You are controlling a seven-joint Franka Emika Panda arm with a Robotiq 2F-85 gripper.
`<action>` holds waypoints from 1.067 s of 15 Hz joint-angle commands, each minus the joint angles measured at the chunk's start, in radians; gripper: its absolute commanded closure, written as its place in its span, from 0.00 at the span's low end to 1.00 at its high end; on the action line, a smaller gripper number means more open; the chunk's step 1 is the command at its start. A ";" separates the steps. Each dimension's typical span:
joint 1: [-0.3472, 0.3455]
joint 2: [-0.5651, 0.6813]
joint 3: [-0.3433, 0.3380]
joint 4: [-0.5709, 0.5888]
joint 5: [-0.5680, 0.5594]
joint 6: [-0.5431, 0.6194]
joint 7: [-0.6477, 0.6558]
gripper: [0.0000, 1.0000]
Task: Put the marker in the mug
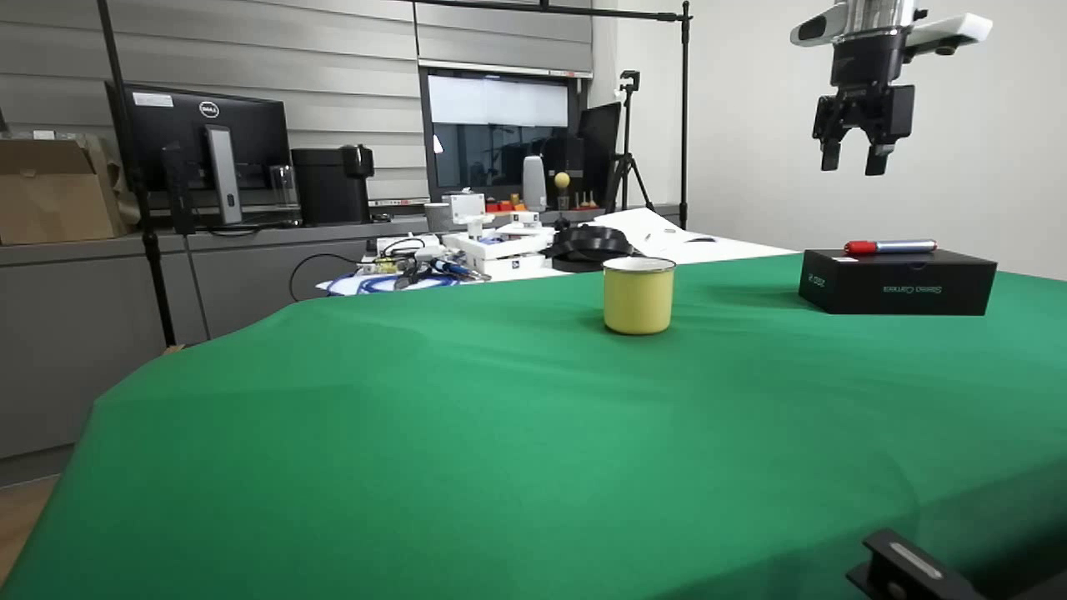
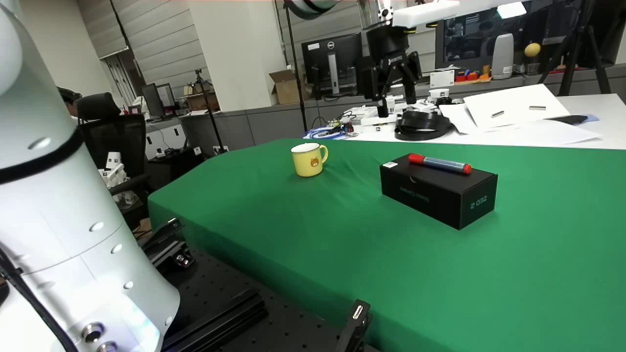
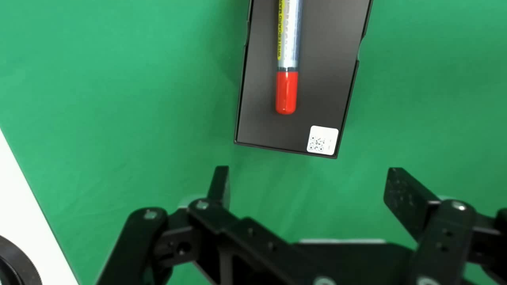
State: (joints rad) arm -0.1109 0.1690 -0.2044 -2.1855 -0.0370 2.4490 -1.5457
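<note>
Wrist view: the upper border crops both marker (image 3: 288, 57) and black box (image 3: 326, 79); the gripper (image 3: 309, 176) is spread wide.

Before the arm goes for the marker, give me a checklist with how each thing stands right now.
1. Is the gripper open? Ok: jaws apart, nothing between them.
2. Is the marker lying flat? Ok: it rests on the black box.
3. Is the gripper down at marker height? Not ok: it hangs well above the black box.
4. Is the gripper centred over the marker? Cannot tell: these angles don't settle it.
5. Is the mug upright? Ok: it stands rim up on the green cloth.
6. Is the mug empty? Cannot tell: its bottom is hidden.
</note>
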 commanded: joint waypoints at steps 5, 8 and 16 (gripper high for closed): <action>-0.042 0.026 0.040 0.034 -0.012 -0.016 0.010 0.00; -0.047 0.041 0.045 0.040 -0.011 0.010 -0.004 0.00; -0.107 0.146 0.091 0.083 0.011 0.111 -0.036 0.00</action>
State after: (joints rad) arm -0.1816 0.2715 -0.1376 -2.1432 -0.0391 2.5379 -1.5613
